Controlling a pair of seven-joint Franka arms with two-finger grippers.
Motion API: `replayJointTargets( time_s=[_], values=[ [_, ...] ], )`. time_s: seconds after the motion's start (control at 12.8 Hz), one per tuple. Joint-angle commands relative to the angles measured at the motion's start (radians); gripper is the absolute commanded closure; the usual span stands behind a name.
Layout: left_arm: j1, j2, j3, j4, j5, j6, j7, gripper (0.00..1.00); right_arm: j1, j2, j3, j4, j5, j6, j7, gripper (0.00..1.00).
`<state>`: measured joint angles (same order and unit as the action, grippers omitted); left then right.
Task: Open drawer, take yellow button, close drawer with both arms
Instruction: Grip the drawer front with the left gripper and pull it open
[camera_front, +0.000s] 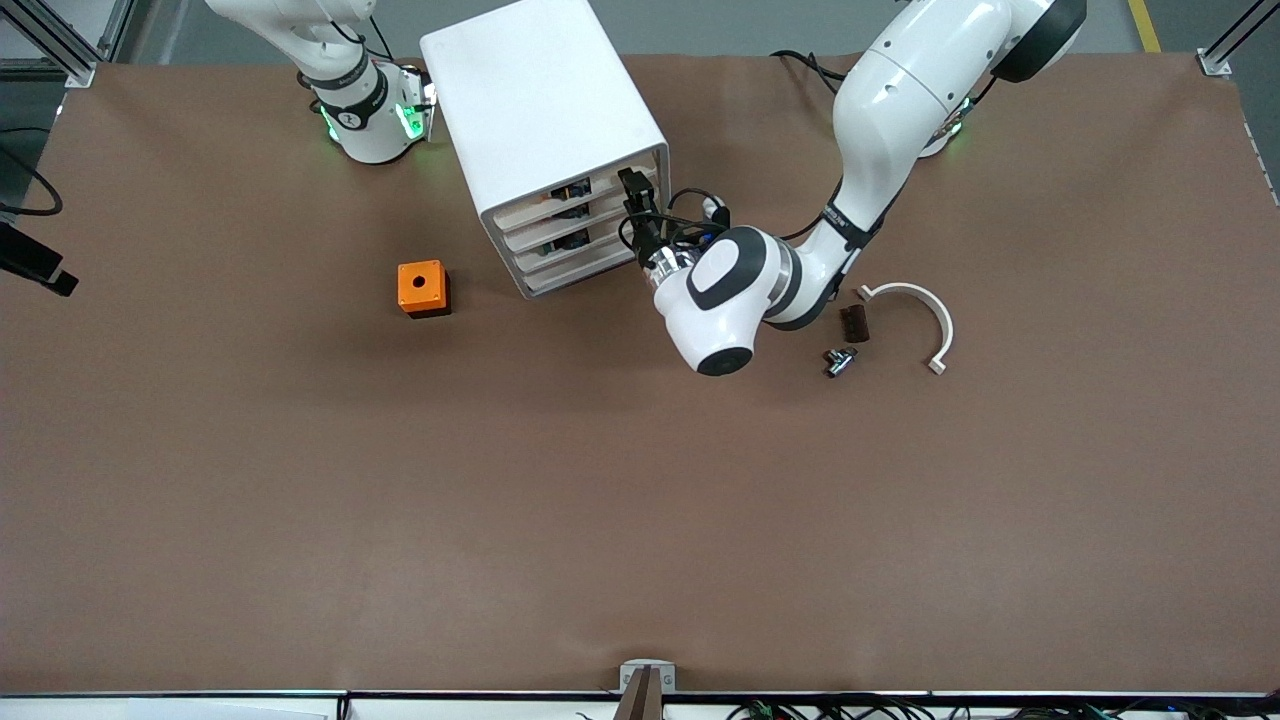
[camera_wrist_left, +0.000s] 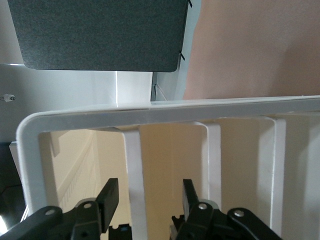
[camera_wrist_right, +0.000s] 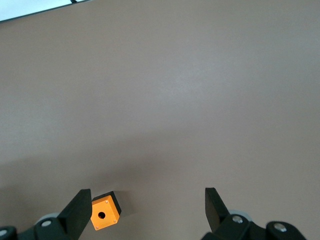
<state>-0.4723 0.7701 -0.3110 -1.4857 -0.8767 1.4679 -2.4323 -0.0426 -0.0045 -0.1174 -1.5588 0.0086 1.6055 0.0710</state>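
Orange cube (camera_wrist_right: 105, 211) lies under spread right gripper (camera_wrist_right: 145, 207); left gripper (camera_wrist_left: 149, 197) (spread) straddles drawer (camera_wrist_left: 135, 180).

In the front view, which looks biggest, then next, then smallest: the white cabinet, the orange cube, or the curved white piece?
1. The cabinet, biggest by far.
2. The curved white piece: it spans more than the cube, though it is thin.
3. The orange cube.

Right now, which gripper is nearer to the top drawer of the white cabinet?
Left. The left gripper is open right at the top drawer. The right gripper waits open, raised over the table.
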Motion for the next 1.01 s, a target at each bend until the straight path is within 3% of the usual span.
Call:
replayJointTargets(
  time_s=[0.0,0.08,0.23,0.39,0.62,0.78,0.86,0.94],
  values=[
    [-0.011,0.009,0.003,0.024,-0.024,-0.011,-0.022,0.73,-0.022,-0.009,0.016,-0.004,-0.006,-0.018,-0.007,0.0],
    [-0.006,0.009,0.004,0.024,-0.025,-0.011,-0.022,0.86,-0.022,-0.009,0.016,-0.004,-0.006,-0.018,-0.007,0.0],
    [0.009,0.008,0.013,0.025,-0.016,-0.017,-0.021,0.98,-0.023,-0.009,0.016,-0.006,-0.002,-0.027,-0.007,0.0],
    [0.059,0.006,0.015,0.036,-0.008,-0.018,-0.017,0.99,-0.025,-0.009,0.016,-0.007,-0.002,-0.035,-0.005,0.0],
    [0.145,0.043,0.023,0.129,-0.008,-0.012,0.009,0.98,-0.029,-0.009,0.016,-0.007,-0.002,-0.039,-0.007,0.0],
    [0.158,0.054,0.058,0.168,-0.013,-0.008,0.048,0.89,-0.031,-0.008,0.016,-0.007,-0.002,-0.039,-0.007,0.0],
    [0.158,0.052,0.081,0.168,-0.019,-0.006,0.08,0.78,-0.033,-0.008,0.016,-0.007,-0.001,-0.039,-0.007,0.0],
    [0.159,0.052,0.084,0.168,-0.021,-0.006,0.091,0.56,-0.031,-0.008,0.016,-0.009,-0.002,-0.041,-0.005,0.0]
  ],
)
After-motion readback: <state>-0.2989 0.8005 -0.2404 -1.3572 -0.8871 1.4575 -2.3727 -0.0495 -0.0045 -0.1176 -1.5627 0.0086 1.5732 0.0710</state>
